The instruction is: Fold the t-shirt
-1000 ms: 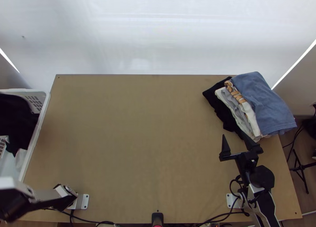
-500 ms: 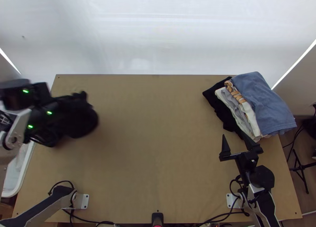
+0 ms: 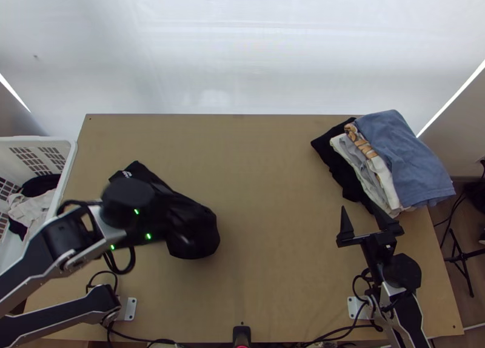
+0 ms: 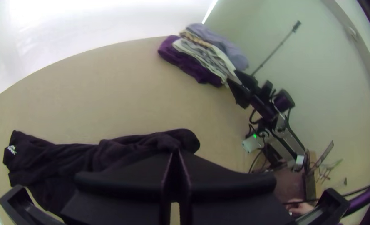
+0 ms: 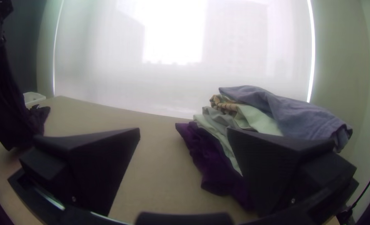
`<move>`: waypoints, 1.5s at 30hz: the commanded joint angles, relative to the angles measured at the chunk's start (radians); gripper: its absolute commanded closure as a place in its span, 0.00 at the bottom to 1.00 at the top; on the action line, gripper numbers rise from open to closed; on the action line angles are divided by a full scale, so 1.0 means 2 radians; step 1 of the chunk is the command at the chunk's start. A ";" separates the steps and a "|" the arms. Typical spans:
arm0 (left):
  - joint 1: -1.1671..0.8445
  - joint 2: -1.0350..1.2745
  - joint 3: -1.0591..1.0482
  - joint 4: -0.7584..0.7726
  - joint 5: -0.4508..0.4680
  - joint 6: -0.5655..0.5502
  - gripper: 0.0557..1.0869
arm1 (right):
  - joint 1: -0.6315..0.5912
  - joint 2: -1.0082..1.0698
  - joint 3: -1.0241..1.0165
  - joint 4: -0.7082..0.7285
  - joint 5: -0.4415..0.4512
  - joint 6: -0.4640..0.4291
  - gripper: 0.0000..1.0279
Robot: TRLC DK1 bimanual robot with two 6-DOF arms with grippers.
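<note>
- Top view: one black t-shirt (image 3: pixel 194 227) is at the left end effector (image 3: pixel 159 219), over the left, near part of the counter (image 3: pixel 260 184); it extends from beneath the arm toward the far left, and also to the right of the end effector.
- In the left wrist view, the left end effector (image 4: pixel 175 153) is closed on a bunched bit of the t-shirt close to one end; the rest trails off in a long, rumpled strip, with a small white print at the far-left end.
- From the right wrist view, the t-shirt hangs down from that grip, its lower part reaching the counter.
- Well apart from the t-shirt, at the near right, the right end effector (image 3: pixel 357 207) is open, fingers spread wide, its tips beside the near side of the pile.
- Counted: two end effectors, one t-shirt in the grip, one pile, one basket.
- That pile (image 3: pixel 403 160) sits at the right, layered in black, white, grey, tan-patterned white and blue, blue uppermost; the exact number of garments cannot be told.
- At the left edge, the white basket (image 3: pixel 71 160) holds dark and pale cloths (image 3: pixel 37 207).
</note>
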 commanded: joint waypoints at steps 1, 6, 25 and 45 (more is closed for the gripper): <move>-0.112 -0.009 -0.035 0.011 0.030 0.019 0.96 | 0.000 0.000 0.000 0.000 0.000 0.000 0.04; -0.171 -0.040 -0.048 -0.002 0.095 0.012 0.96 | 0.000 0.000 0.000 0.001 0.000 0.000 0.04; 0.030 -0.113 -0.096 0.004 0.167 0.114 0.04 | 0.000 0.000 0.000 0.001 0.000 0.000 0.04; 0.504 0.092 0.002 0.063 0.085 0.132 0.04 | 0.000 0.000 0.000 0.000 0.001 0.000 0.04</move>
